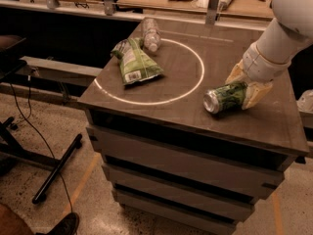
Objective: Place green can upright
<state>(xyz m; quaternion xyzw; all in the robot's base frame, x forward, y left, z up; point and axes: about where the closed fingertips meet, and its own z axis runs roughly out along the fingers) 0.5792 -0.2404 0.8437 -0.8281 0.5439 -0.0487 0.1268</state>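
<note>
Camera view, only view on hand

- Green can (226,97) lies on its side on the table (264,126), right of centre and just outside the white ring (202,65). Its silver top points toward the front-left.
- Its long axis runs roughly level, from front-left up to back-right, where the base end meets the gripper (247,84).
- The gripper comes in from the right, low over the tabletop. The jaws stand spread, one finger behind the can and one at its right front, with the base end sitting between them. We see no firm hold, and the can rests on the table.
- Key relation, in our judgement: the can lies left of the jaws with its axis pointing into them, so standing it up means swinging the silver top up and over the base.
- Materials:
  - can: smooth metal cylinder, dark green with pale print, likely to roll;
  - fingers: pale, blunt, wedge-shaped;
  - tabletop: flat, dark, matt.
- Bag (134,62), crinkled green and white, lies across the ring's left arc. A clear bottle (150,33) lies behind it, and both are well apart from the can
</note>
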